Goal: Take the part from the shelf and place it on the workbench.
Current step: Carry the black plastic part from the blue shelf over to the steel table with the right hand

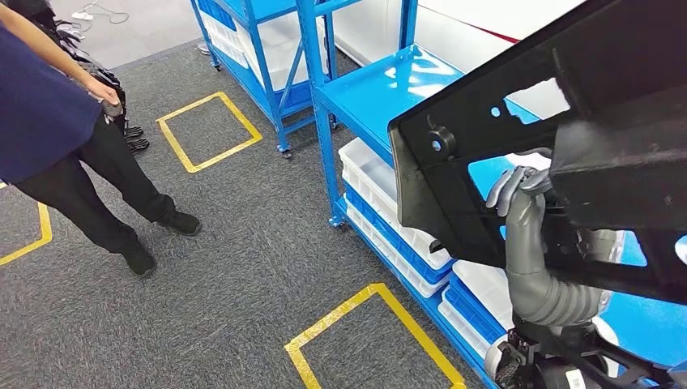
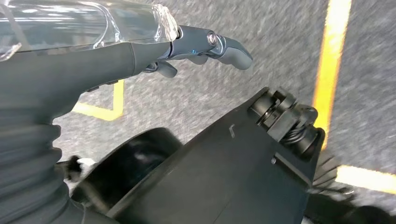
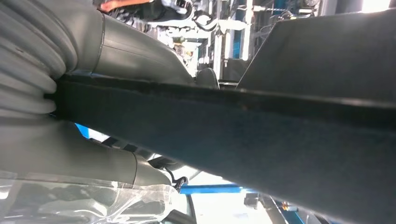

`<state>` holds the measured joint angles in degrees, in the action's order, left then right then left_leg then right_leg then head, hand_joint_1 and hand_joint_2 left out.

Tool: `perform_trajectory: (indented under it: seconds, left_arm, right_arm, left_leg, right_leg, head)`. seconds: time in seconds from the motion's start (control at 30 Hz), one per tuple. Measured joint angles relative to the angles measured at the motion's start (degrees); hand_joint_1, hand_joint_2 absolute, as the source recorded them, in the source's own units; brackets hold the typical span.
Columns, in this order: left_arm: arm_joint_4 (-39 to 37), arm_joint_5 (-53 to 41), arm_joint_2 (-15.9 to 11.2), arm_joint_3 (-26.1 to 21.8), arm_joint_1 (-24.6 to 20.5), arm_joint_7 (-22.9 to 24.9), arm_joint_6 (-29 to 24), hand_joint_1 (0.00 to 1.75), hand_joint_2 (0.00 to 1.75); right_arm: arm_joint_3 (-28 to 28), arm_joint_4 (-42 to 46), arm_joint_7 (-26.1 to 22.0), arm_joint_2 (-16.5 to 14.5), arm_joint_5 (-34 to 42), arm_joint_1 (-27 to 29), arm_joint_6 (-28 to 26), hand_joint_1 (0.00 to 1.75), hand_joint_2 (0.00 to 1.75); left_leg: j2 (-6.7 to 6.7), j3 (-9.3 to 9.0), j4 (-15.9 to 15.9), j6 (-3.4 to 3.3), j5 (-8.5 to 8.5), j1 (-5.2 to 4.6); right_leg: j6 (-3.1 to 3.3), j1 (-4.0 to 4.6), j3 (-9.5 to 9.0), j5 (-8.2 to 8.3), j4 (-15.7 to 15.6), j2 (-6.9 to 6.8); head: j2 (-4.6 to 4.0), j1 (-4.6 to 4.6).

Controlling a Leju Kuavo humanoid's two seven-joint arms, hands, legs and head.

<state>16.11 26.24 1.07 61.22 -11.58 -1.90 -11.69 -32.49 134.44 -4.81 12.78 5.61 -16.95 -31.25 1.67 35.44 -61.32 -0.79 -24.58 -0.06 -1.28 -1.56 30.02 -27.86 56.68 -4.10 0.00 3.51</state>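
A large black frame-like part (image 1: 486,138) fills the right of the head view, lifted close to the camera in front of the blue shelf (image 1: 381,89). My right hand (image 1: 522,190) grips one of its bars from below, grey fingers wrapped over the bar. In the right wrist view the same black bar (image 3: 280,135) crosses the picture with my right hand (image 3: 135,51) closed around it. My left hand (image 2: 140,51) hangs over the grey carpet with its fingers (image 2: 224,46) stretched out and holds nothing.
White bins (image 1: 381,186) line the lower levels of the blue shelf, and a second blue rack (image 1: 259,40) stands behind. A person in dark clothes (image 1: 65,138) stands at the left. Yellow tape squares (image 1: 211,130) (image 1: 364,324) mark the grey carpet.
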Motion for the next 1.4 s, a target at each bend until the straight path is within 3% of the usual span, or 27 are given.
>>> perform_trajectory:
  seconds: [0.03, 0.1, 0.17, 0.2, 0.23, 0.3, 0.37, 0.4, 0.43, 0.5, 0.53, 0.6, 0.63, 0.67, 0.73, 0.8, 0.87, 0.9, 0.93, 0.97, 1.03, 1.1, 1.17, 1.23, 1.27, 1.33, 1.4]
  left_arm:
    - [0.0, 0.1, 0.0, 0.0, 0.0, 0.0, -0.2, 0.0, 1.75]
    - [0.0, 0.7, 0.1, 0.0, 0.0, -0.5, -0.6, 0.0, 1.75]
    - [0.0, 1.4, 0.0, 0.0, 0.3, -1.3, -1.0, 0.0, 1.75]
    - [0.0, 1.9, 0.0, 0.0, 0.6, -1.8, -1.3, 0.0, 1.75]
    - [0.0, 2.5, 0.0, -0.1, 0.7, -2.4, -1.7, 0.0, 1.75]
    - [0.0, 3.7, 0.0, -0.3, 0.8, -3.5, -2.4, 0.0, 1.75]
    - [0.0, 4.3, 0.0, -0.4, 0.9, -4.1, -2.7, 0.0, 1.75]
    - [0.0, 4.5, 0.0, -0.4, 0.9, -4.2, -2.7, 0.0, 1.75]
    - [0.0, 4.6, 0.0, -0.5, 1.0, -4.2, -2.7, 0.0, 1.75]
    - [0.0, 4.6, 0.0, -0.6, 0.9, -4.3, -2.9, 0.0, 1.75]
    - [0.0, 4.3, 0.0, -0.7, 0.8, -4.3, -3.0, 0.0, 1.75]
    - [0.0, 3.5, 0.0, -0.7, 0.4, -4.3, -3.4, 0.0, 1.75]
    - [0.0, 3.1, -0.1, -0.7, 0.3, -4.3, -3.6, 0.0, 1.75]
    - [0.0, 2.7, -0.1, -0.7, 0.2, -4.3, -3.8, 0.0, 1.75]
    - [0.0, 2.1, -0.1, -0.7, -0.1, -4.9, -4.2, 0.0, 1.75]
    - [0.0, 1.9, 0.2, -0.8, -0.7, -6.5, -4.8, 0.0, 1.75]
    - [0.0, 2.1, 0.6, -1.3, -1.3, -8.3, -5.4, 0.0, 1.75]
    - [0.0, 2.1, 0.8, -1.5, -1.4, -8.9, -5.6, 0.0, 1.75]
    - [0.1, 2.2, 0.9, -1.7, -1.4, -9.2, -5.7, 0.0, 1.75]
    - [0.1, 2.2, 1.0, -1.8, -1.4, -9.4, -5.8, 0.0, 1.75]
    - [0.1, 2.2, 1.1, -2.1, -1.5, -9.7, -5.8, 0.0, 1.75]
    - [0.1, 2.3, 1.1, -2.4, -1.8, -9.8, -5.8, 0.0, 1.75]
    - [0.1, 2.5, 1.1, -2.9, -1.7, -9.9, -5.8, 0.0, 1.75]
    - [0.1, 2.9, 1.0, -3.4, -1.1, -9.8, -5.8, 0.0, 1.75]
    - [0.1, 3.0, 0.9, -3.5, -0.8, -9.8, -5.9, 0.0, 1.75]
    - [0.0, 3.4, 0.8, -4.0, -0.2, -9.8, -5.7, 0.0, 1.75]
    - [0.0, 4.3, 0.5, -4.7, 0.6, -10.2, -5.1, 0.0, 1.75]
  right_arm:
    - [0.8, 0.0, -0.3, 0.2, 1.1, 0.0, 0.4, 1.75, 1.75]
    - [2.1, 0.0, -0.6, 0.5, 2.6, -0.1, 1.5, 1.75, 1.75]
    - [3.0, 0.0, -0.7, 0.7, 3.3, -0.5, 2.3, 1.75, 1.75]
    - [3.4, 0.0, -0.8, 0.8, 3.2, -0.6, 2.4, 1.75, 1.75]
    - [3.8, 0.0, -0.9, 0.9, 3.1, -0.8, 2.5, 1.75, 1.75]
    - [4.6, 0.0, -1.2, 1.3, 2.9, -0.8, 2.5, 1.75, 1.75]
    - [5.1, 0.1, -1.2, 1.7, 2.8, -0.7, 2.5, 1.75, 1.75]
    - [5.4, 0.1, -1.2, 1.9, 2.8, -0.6, 2.5, 1.75, 1.75]
    - [5.6, 0.1, -1.2, 2.0, 2.8, -0.5, 2.5, 1.75, 1.75]
    - [6.2, 0.1, -1.2, 2.3, 3.1, -0.5, 2.5, 1.75, 1.75]
    - [6.5, 0.1, -1.3, 2.4, 3.4, -0.5, 2.5, 1.75, 1.75]
    - [7.1, 0.1, -1.4, 2.7, 4.3, -0.3, 2.6, 1.75, 1.75]
    - [7.4, 0.1, -1.5, 2.8, 4.8, -0.2, 2.7, 1.75, 1.75]
    - [7.7, 0.1, -1.6, 2.9, 5.2, -0.2, 2.9, 1.75, 1.75]
    - [8.4, 0.1, -2.0, 3.1, 6.1, -0.1, 3.3, 1.75, 1.75]
    - [9.3, 0.0, -2.6, 3.2, 7.1, 0.2, 3.9, 1.75, 1.75]
    - [10.1, -0.1, -3.4, 3.4, 7.9, 0.3, 4.3, 1.75, 1.75]
    - [10.4, -0.2, -3.7, 3.4, 8.0, 0.3, 4.4, 1.75, 1.75]
    - [10.6, -0.3, -3.8, 3.5, 8.2, 0.3, 4.5, 1.75, 1.75]
    - [10.9, -0.4, -4.0, 3.5, 8.2, 0.3, 4.5, 1.75, 1.75]
    - [11.3, -0.5, -4.2, 3.5, 8.2, 0.3, 4.6, 1.75, 1.75]
    - [11.7, -0.6, -4.4, 3.6, 8.3, 0.4, 4.7, 1.75, 1.75]
    - [11.8, -0.7, -4.6, 3.6, 8.7, 0.4, 4.9, 1.75, 1.75]
    - [11.8, -0.9, -4.9, 3.6, 8.9, 0.4, 5.1, 1.75, 1.75]
    - [11.9, -0.9, -5.1, 3.6, 8.8, 0.5, 5.2, 1.75, 1.75]
    - [11.8, -1.0, -5.5, 3.6, 8.2, 0.8, 5.3, 1.75, 1.75]
    - [11.6, -1.1, -5.2, 3.6, 7.1, 1.2, 5.1, 1.75, 1.75]
  left_leg:
    - [1.13, -1.52, 3.5, -0.36, 1.25, -0.36]
    - [2.29, -2.17, 6.0, -0.96, 1.37, -1.14]
    - [1.02, -2.25, 6.5, -1.52, 1.54, -1.17]
    - [0.37, -2.58, 6.9, -1.91, 1.68, -1.03]
    - [-0.32, -2.99, 7.3, -2.29, 1.84, -0.86]
    - [-1.73, -3.55, 7.5, -2.87, 1.85, -0.66]
    - [-3.38, -3.82, 7.5, -3.04, 1.66, -0.66]
    - [-4.26, -3.96, 7.4, -3.0, 1.55, -0.61]
    - [-5.16, -4.15, 7.3, -2.85, 1.39, -0.51]
    - [-6.88, -4.35, 6.7, -2.21, 0.77, -0.31]
    - [-7.63, -4.25, 6.3, -1.87, 0.4, -0.24]
    - [-8.74, -3.78, 5.8, -1.37, -0.03, -0.19]
    - [-9.2, -3.61, 5.8, -1.26, -0.06, -0.03]
    - [-9.04, -3.49, 5.7, -1.1, -0.12, 0.07]
    - [-6.52, -2.29, 3.1, -0.65, -1.42, 0.07]
    - [-3.32, 1.39, -4.1, -0.17, -4.67, 0.04]
    - [-2.4, 5.56, -11.5, -0.07, -7.13, 0.15]
    - [-2.31, 6.3, -12.5, -0.22, -6.88, 0.13]
    - [-2.19, 5.74, -11.0, -0.48, -5.55, 0.04]
    - [-1.78, 3.99, -7.2, -0.9, -3.47, -0.18]
    - [0.99, -0.3, 1.7, -2.05, 0.09, -1.24]
    - [2.82, -2.1, 5.9, -2.82, 1.13, -2.21]
    - [1.66, -2.34, 6.6, -3.04, 1.34, -2.37]
    - [0.21, -3.34, 7.9, -3.19, 2.0, -2.03]
    - [-0.54, -3.9, 8.4, -3.32, 2.36, -1.74]
    - [-2.03, -4.18, 8.6, -3.55, 2.53, -1.43]
    - [-3.87, -4.36, 8.6, -3.53, 2.48, -1.24]
  right_leg:
    - [-0.2, 0.11, -0.18, -0.16, -0.1, -0.34]
    - [-0.66, 0.34, -0.26, -0.34, -0.3, -1.17]
    - [-1.19, 0.28, -0.51, -0.69, -0.4, -1.58]
    - [-1.34, 0.2, -0.4, -1.3, 0.4, -0.76]
    - [-1.41, 0.16, 0.36, -2.48, 2.4, 0.57]
    - [-1.33, 0.19, 4.3, -5.88, 10.2, 3.27]
    - [-1.42, 0.26, 8.82, -7.56, 17.2, 4.0]
    - [-1.49, 0.22, 9.77, -6.62, 17.6, 4.07]
    - [-1.58, 0.12, 9.43, -4.5, 15.5, 4.19]
    - [-1.93, -0.35, 6.41, 0.61, 7.1, 5.77]
    - [-2.01, -0.56, 5.08, 2.15, 3.7, 6.71]
    - [-1.77, -0.53, 4.13, 2.72, 1.1, 7.52]
    - [-1.39, -0.39, 4.17, 2.73, 1.1, 6.98]
    - [-1.05, -0.3, 4.13, 2.74, 1.1, 6.4]
    - [-0.41, -0.29, 3.92, 2.68, 1.0, 5.32]
    - [-0.03, -0.14, 3.77, 2.51, 1.0, 4.13]
    - [0.12, 0.12, 3.68, 2.27, 1.0, 2.72]
    - [0.16, 0.24, 3.55, 2.13, 1.0, 2.05]
    - [0.19, 0.33, 3.34, 1.97, 1.0, 1.44]
    - [0.19, 0.4, 3.06, 1.8, 1.0, 0.85]
    - [0.07, 0.51, 2.49, 1.49, 0.9, -0.25]
    - [-0.26, 0.49, 2.19, 1.29, 0.6, -1.29]
    - [-0.75, 0.48, 1.95, 1.13, 0.3, -2.33]
    - [-1.15, 0.47, 2.02, 0.06, 1.6, -0.98]
    - [-1.28, 0.5, 2.86, -1.21, 3.9, 0.47]
    - [-1.42, 0.48, 6.37, -4.25, 11.4, 3.1]
    - [-1.69, 0.37, 9.52, -4.75, 16.0, 3.67]
  head:
    - [0.0, 0.0]
    - [0.0, 0.0]
    - [0.0, -0.01]
    - [0.0, 0.0]
    - [0.0, -0.07]
    - [0.0, -0.2]
    - [0.0, -0.3]
    - [0.0, -0.3]
    - [0.0, -0.31]
    - [0.0, -0.33]
    - [0.0, -0.34]
    - [0.0, -0.36]
    - [0.0, -0.36]
    - [0.0, -0.36]
    - [0.0, -0.18]
    - [0.0, 0.03]
    - [0.0, 0.06]
    - [0.0, 0.06]
    - [0.0, 0.07]
    - [0.0, 0.06]
    - [0.0, 0.05]
    - [0.0, 0.04]
    - [0.0, 0.04]
    - [-0.01, 0.03]
    - [-0.02, -0.02]
    - [-0.02, -0.12]
    - [-0.02, -0.23]
